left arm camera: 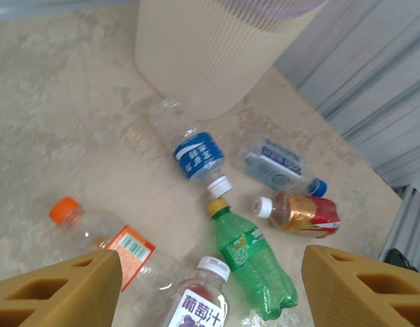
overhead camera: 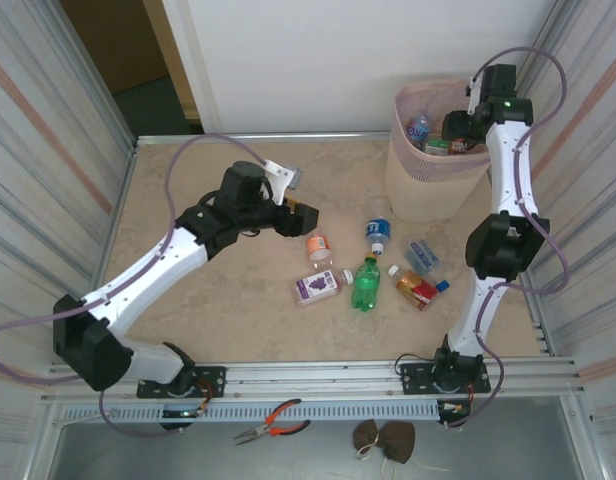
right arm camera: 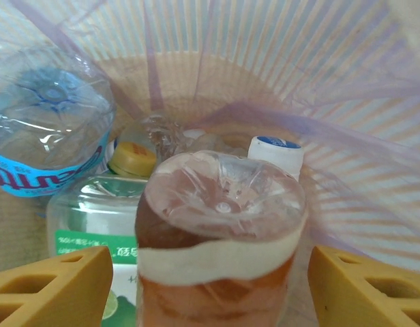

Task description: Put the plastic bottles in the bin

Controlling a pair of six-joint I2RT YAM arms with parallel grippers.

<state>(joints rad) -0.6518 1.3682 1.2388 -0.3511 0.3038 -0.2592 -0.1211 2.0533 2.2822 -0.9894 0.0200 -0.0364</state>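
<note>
On the left half of the bench [overhead camera: 188,170], the left claw [overhead camera: 306,214] hangs spread and empty, close beside the loose plastic bottles [overhead camera: 366,283]. Its wrist view looks between its fingers [left arm camera: 60,289] and sorts out six of them. An orange-capped bottle [left arm camera: 118,245] and a grape-label bottle [left arm camera: 200,300] lie nearest. Beyond are a green bottle [left arm camera: 254,266], a blue-label bottle [left arm camera: 196,155], a red-and-gold bottle [left arm camera: 305,212] and a pale blue-capped bottle [left arm camera: 278,165].

Further right, at the bench's far corner, stands the bin [overhead camera: 428,190], with the right claw [overhead camera: 458,128] over its mouth. From above, that claw's state is hard to read. The right wrist view shows its fingers [right arm camera: 53,286] spread wider than a brown-drink bottle [right arm camera: 220,225] between them, base toward the camera. It seems loose, though the right-hand contact is unclear. Below lie a water bottle [right arm camera: 46,129] and a green-label bottle [right arm camera: 94,225].
</note>
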